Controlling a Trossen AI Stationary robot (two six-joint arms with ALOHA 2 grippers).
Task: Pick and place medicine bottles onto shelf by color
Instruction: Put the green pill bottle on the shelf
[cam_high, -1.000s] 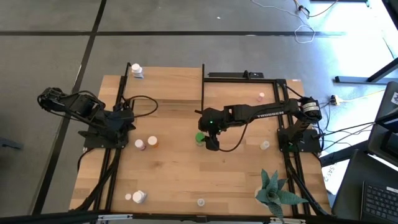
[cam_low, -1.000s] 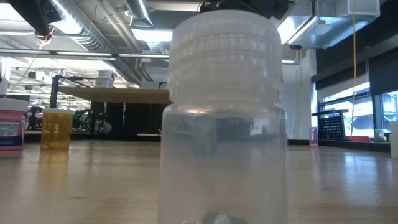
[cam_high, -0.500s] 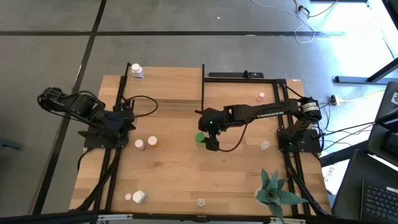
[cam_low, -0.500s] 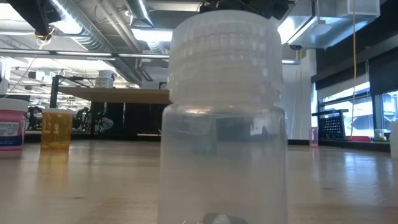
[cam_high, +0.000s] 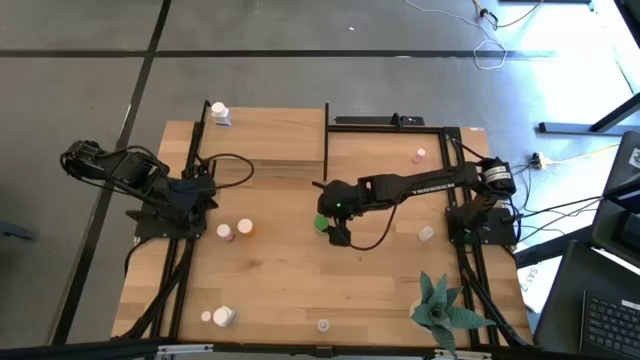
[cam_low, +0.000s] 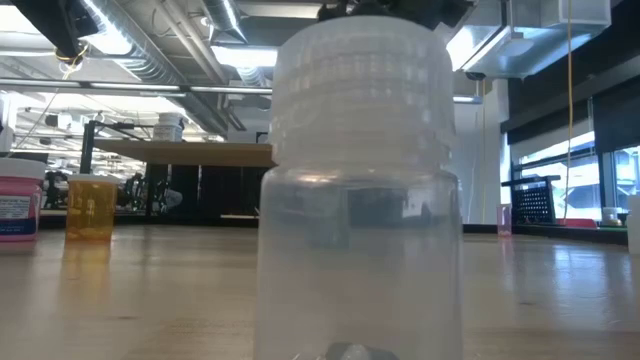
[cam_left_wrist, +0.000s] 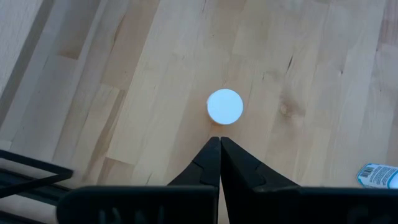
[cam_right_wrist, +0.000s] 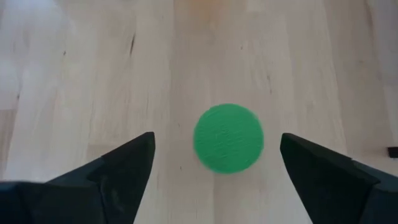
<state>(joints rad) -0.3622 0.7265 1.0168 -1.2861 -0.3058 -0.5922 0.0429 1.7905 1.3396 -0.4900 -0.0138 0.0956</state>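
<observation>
On the left of the light wooden worktop (cam_high: 290, 270), the left gripper (cam_left_wrist: 220, 146) is parked over its own side with its dark jaws pressed fully together and holding nothing, which suits an arm that is waiting; its wrist camera is looking down on a round white bottle cap (cam_left_wrist: 224, 106) just ahead of the tips, apart from them. Near it, a small pink bottle (cam_high: 226, 232) and a small orange bottle (cam_high: 245, 228) are standing side by side, and a white-capped bottle (cam_high: 220, 114) is sitting at the far left corner of the raised light wood shelf with thin black posts (cam_high: 265, 135), probably as the start of one colour group. Two more small pale bottles (cam_high: 218, 317) are waiting at the near left edge. In the middle, the right gripper (cam_high: 337, 232) is hanging directly above the larger green round-capped bottle (cam_right_wrist: 228, 137), its jaws spread wide with the cap centred in the gap and neither finger touching it, so it appears to be lining up for a straight descent and a grasp across the cap. A clear plastic bottle (cam_low: 355, 190) is standing right in front of the low camera. Further right, another small pink bottle (cam_high: 420, 155), a small clear bottle (cam_high: 426, 234) and a green spiky plant (cam_high: 442, 310) are sitting well apart, none yet sorted.
</observation>
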